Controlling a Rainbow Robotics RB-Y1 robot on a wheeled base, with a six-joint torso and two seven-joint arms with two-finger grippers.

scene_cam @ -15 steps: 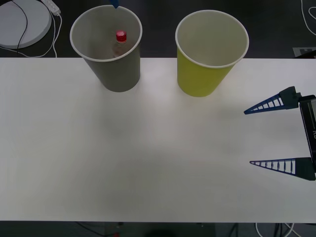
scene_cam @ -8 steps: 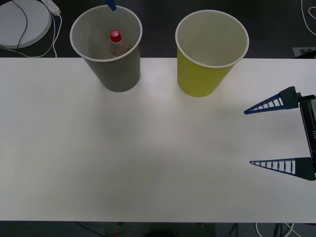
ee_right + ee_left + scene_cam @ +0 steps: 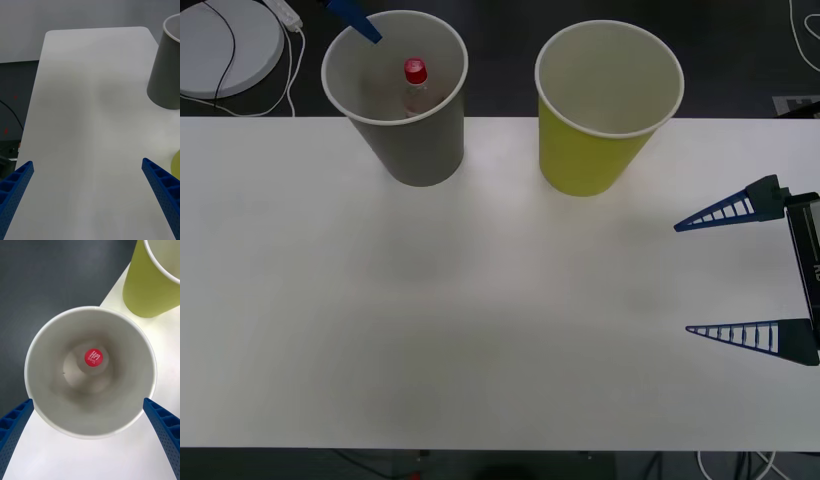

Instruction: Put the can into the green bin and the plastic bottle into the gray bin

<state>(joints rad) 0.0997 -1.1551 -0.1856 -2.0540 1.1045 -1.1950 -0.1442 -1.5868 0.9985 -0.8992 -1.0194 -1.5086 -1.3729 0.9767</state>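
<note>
Since a moment before, left gripper (image 3: 90, 435) had drifted over the gray bin (image 3: 417, 140) — fingers apart above the plastic bottle (image 3: 414, 85) inside; right gripper (image 3: 736, 276) waited, spread — well apart from it.

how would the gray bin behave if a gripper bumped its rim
The gray bin looks like thin paper, so probably light and easily dented. Tall with a narrower base, it may tip, though the plastic bottle standing inside adds a little weight low down.

white table (image 3: 480, 330), gray bin (image 3: 412, 140), green bin (image 3: 588, 150)
</note>
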